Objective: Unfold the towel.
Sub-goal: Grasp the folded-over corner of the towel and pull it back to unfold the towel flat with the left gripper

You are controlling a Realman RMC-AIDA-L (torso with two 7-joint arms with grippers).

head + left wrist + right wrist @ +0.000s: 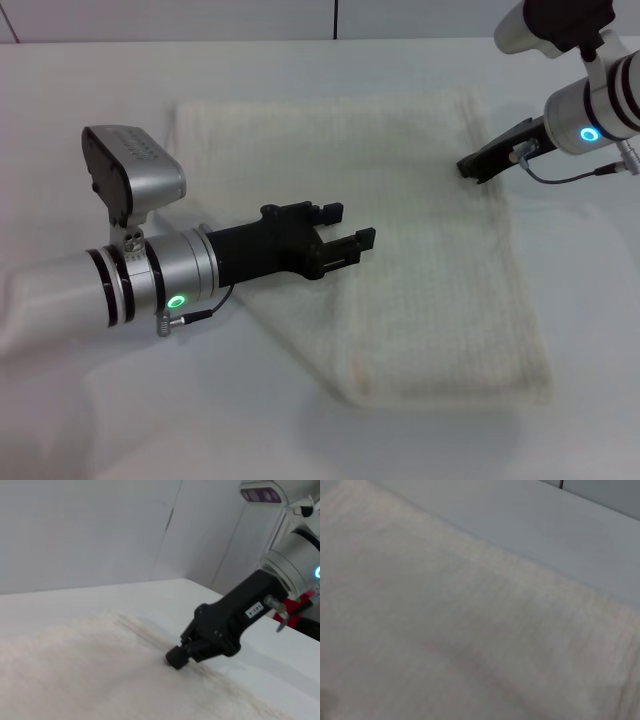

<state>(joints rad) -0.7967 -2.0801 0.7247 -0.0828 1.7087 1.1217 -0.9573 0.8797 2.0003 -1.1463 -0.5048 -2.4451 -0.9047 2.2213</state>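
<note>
The towel (pixel 420 290), cream-white with a waffle texture, lies flat on the white table, its folded layers showing at the near edge. My left gripper (pixel 350 228) is open and empty, just above the towel's left part. My right gripper (pixel 470 167) reaches down to the towel's far right edge, fingers together on the cloth there. In the left wrist view the right gripper (pixel 176 658) presses its tips on the towel's edge (pixel 150 635). The right wrist view shows the towel (pixel 445 620) up close and the white table beyond it.
The white table (pixel 120 420) surrounds the towel on all sides. A pale wall (pixel 250 18) runs along the back. The left arm's silver wrist (pixel 150 280) lies low over the table at the left.
</note>
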